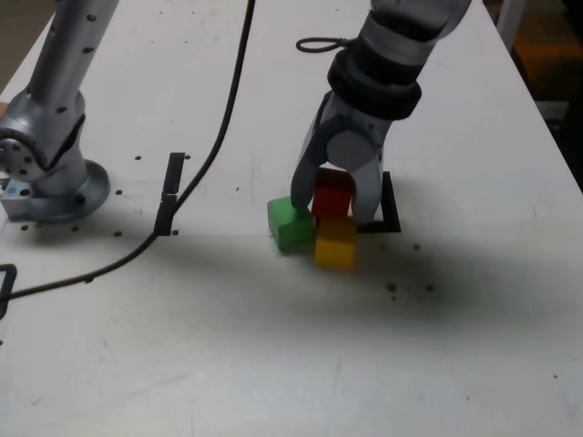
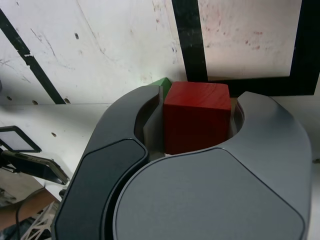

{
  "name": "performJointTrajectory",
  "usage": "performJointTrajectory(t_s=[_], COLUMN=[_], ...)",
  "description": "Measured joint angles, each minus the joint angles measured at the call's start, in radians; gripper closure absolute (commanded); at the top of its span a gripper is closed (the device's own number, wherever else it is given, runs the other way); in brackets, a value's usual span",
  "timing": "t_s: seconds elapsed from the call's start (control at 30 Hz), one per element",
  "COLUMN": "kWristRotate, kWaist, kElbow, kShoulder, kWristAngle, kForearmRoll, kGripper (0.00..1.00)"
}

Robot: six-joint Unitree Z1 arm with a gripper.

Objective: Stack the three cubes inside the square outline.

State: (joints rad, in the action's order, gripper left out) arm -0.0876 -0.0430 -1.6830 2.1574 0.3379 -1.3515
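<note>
We see the grey two-fingered hand (image 1: pixel 339 208) of the arm reaching down onto the white worktop (image 1: pixel 273 364), its jaws closed on the small matte red cube (image 1: pixel 333 195); in the wrist view the red cube (image 2: pixel 196 116) sits squarely between the two curved fingers (image 2: pixel 130 115), which press against its sides. We find the red cube held close to the small matte yellow cube (image 1: pixel 336 242), which stands on the worktop. The small matte green cube (image 1: pixel 291 224) lies on the worktop against the yellow one, on the exterior view's left of it, and appears slightly tilted. The thin black tape square outline (image 1: pixel 392 211) with a white middle lies just behind and to the exterior view's right of the cubes; all three cubes stand outside it, toward the worktop's near edge. In the wrist view the square outline (image 2: pixel 190 45) appears beyond the red cube. We note a short black tape strip (image 1: pixel 170 193) and a black cable (image 1: pixel 219 137) toward the worktop's left edge in the exterior view, near the arm's round base (image 1: pixel 55 196).
</note>
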Motion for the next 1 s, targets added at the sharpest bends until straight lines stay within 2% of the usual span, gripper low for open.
performJointTrajectory(t_s=[0.13, 0.27, 0.4, 0.5, 0.73, 0.8, 1.0], kWristRotate=[0.0, 0.0, 0.0, 0.005, 0.017, 0.018, 0.025], kWaist=[-0.023, -0.046, -0.055, -0.058, -0.049, -0.037, -0.017], kElbow=[0.002, 0.002, -0.009, -0.037, -0.118, -0.126, -0.082], kShoulder=[-0.001, -0.001, -0.01, -0.021, -0.051, -0.053, -0.053], kWristAngle=[0.057, 0.095, 0.1, 0.071, -0.095, -0.13, -0.146], kForearmRoll=[-0.014, -0.025, -0.032, -0.034, -0.048, -0.047, -0.008], kGripper=[0.83, 0.82, 0.82, 0.82, 0.82, 0.82, 0.82])
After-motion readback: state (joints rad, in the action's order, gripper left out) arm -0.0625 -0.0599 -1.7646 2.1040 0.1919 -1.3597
